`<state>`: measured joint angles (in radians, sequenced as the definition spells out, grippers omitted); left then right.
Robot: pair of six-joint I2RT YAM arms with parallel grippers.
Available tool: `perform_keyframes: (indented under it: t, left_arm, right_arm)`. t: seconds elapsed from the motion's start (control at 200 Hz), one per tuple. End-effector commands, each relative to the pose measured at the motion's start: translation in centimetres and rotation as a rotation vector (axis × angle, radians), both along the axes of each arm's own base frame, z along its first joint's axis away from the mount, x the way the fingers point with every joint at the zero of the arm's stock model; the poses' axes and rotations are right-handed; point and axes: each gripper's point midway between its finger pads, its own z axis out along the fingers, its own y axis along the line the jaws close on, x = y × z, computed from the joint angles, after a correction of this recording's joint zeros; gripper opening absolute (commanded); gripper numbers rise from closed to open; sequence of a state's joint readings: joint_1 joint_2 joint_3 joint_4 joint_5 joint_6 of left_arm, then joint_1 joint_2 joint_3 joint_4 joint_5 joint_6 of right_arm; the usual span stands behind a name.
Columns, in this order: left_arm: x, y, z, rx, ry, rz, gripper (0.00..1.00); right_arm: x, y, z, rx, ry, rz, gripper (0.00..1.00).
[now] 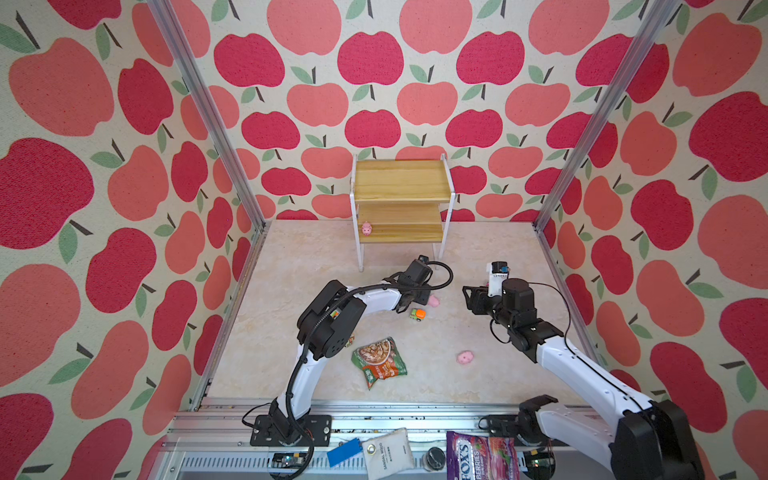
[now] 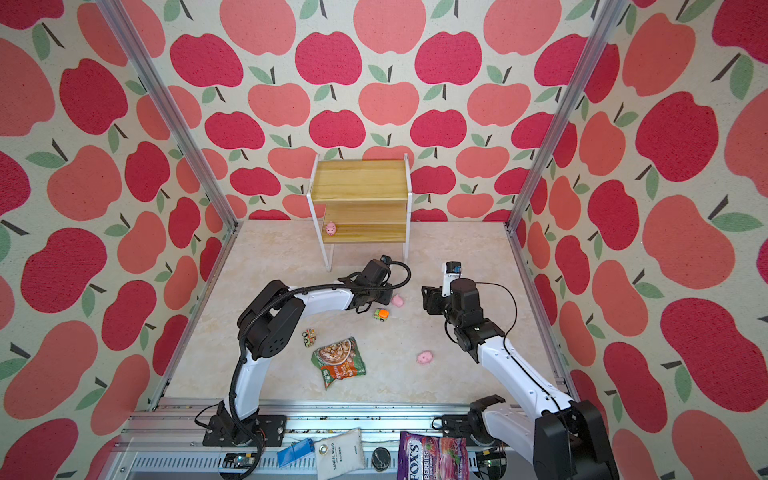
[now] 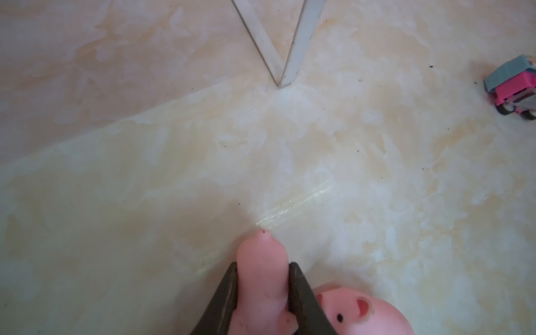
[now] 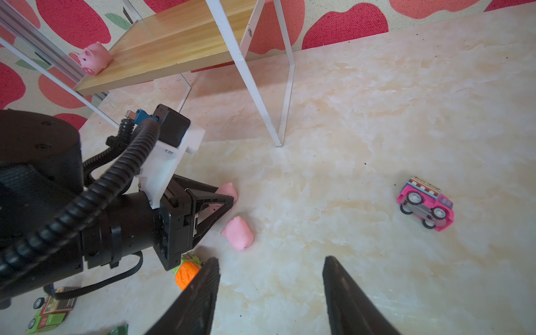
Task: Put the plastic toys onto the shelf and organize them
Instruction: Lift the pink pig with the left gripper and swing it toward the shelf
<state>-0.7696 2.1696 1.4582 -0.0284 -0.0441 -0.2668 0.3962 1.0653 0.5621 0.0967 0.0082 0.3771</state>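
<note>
left claw [image 3: 262, 266] clamped on a pig [image 3: 261, 252] down on the table [image 3: 377, 174], second pig [image 3: 356, 310] just beside it. Lift straight up so the neighbour isn't dragged. The right claw [image 4: 270, 258] is open and empty. The shelf [image 1: 401, 195] is near, just ahead: clear its front leg [image 3: 298, 43], then set down on the lower board [image 1: 407, 232], which is bare apart from the shelved pig [image 1: 366, 228].
</note>
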Motion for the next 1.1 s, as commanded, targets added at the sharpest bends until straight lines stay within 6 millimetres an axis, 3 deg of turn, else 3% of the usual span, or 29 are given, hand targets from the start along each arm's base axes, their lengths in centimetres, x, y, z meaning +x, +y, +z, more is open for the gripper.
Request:
perform_keyframes:
  t: [0.0,0.21,0.415,0.555,0.685,0.87,1.096]
  left_arm:
    - [0.7,-0.1,2.2,-0.01,-0.028,-0.01,0.27]
    - [0.2,0.8,7.5,-0.053,-0.082,-0.011,0.22]
    - [-3.4,5.8,9.1,-0.047,-0.07,0.047,0.23]
    - [-6.2,9.9,7.8,-0.029,-0.049,0.091,0.23]
    - [-7.5,12.2,6.3,-0.021,-0.047,0.119,0.24]
    - [-6.6,14.3,4.8,-0.02,-0.063,0.172,0.24]
    - [-4.6,15.1,3.0,-0.046,-0.063,0.229,0.25]
  right_arm:
    - [0.1,-0.1,0.2,-0.008,-0.015,0.01,0.6]
    - [0.2,0.0,0.5,-0.007,-0.02,0.011,0.6]
    - [-0.1,0.2,0.5,-0.008,-0.022,0.032,0.6]
    - [-0.3,0.9,0.2,-0.011,-0.017,0.051,0.6]
    - [-0.5,1.7,-0.2,-0.02,-0.008,0.07,0.6]
    - [-0.9,2.8,-0.3,-0.036,-0.005,0.094,0.6]
    - [-1.3,2.9,-1.0,-0.058,0.005,0.097,0.6]
